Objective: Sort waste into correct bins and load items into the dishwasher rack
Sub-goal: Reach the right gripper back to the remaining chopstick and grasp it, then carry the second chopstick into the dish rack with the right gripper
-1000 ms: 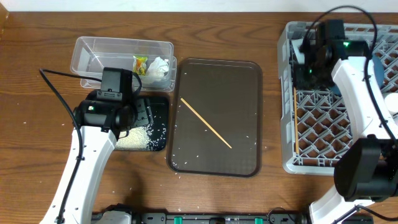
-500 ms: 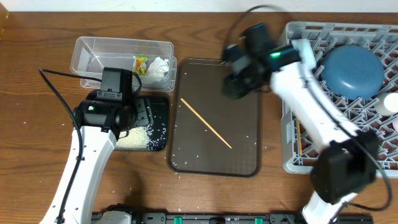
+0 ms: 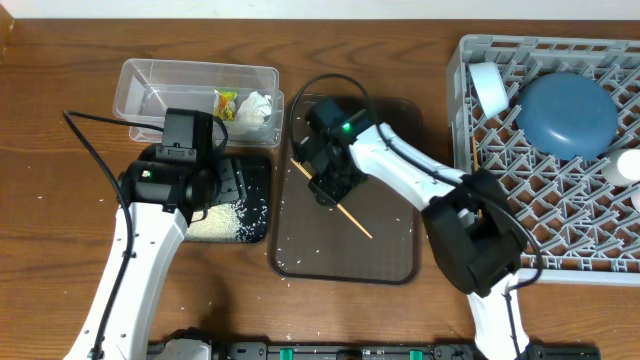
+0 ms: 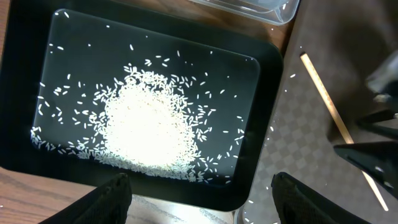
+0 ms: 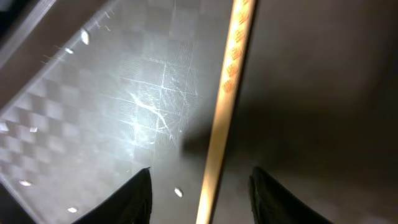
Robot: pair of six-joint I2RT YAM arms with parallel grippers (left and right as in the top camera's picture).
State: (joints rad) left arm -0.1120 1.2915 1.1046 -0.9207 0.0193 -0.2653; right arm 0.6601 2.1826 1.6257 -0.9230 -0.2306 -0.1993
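A wooden chopstick (image 3: pixel 355 222) lies diagonally on the brown serving tray (image 3: pixel 390 250). My right gripper (image 3: pixel 330 185) is open and low over it, with one finger on each side of the chopstick (image 5: pixel 227 93) in the right wrist view. My left gripper (image 4: pixel 199 199) is open and empty above the black tray (image 3: pixel 255 170), which holds a pile of rice (image 4: pixel 149 130). The clear tub (image 3: pixel 150 85) holds the yellow-green wrapper (image 3: pixel 225 102) and the white tissue (image 3: pixel 256 106). The grey rack (image 3: pixel 540 200) holds a round blue plate (image 3: pixel 565 110), a white cup (image 3: pixel 488 88) and another chopstick (image 3: pixel 474 155).
Loose rice grains are scattered on the brown tray (image 5: pixel 124 93) and on the wood table around it. A second white cup (image 3: pixel 625 165) sits at the rack's right edge. The black tray and the clear tub stand just left of the brown tray.
My right arm has swung left from the rack to the brown tray and come down over the chopstick. The left arm has not moved.
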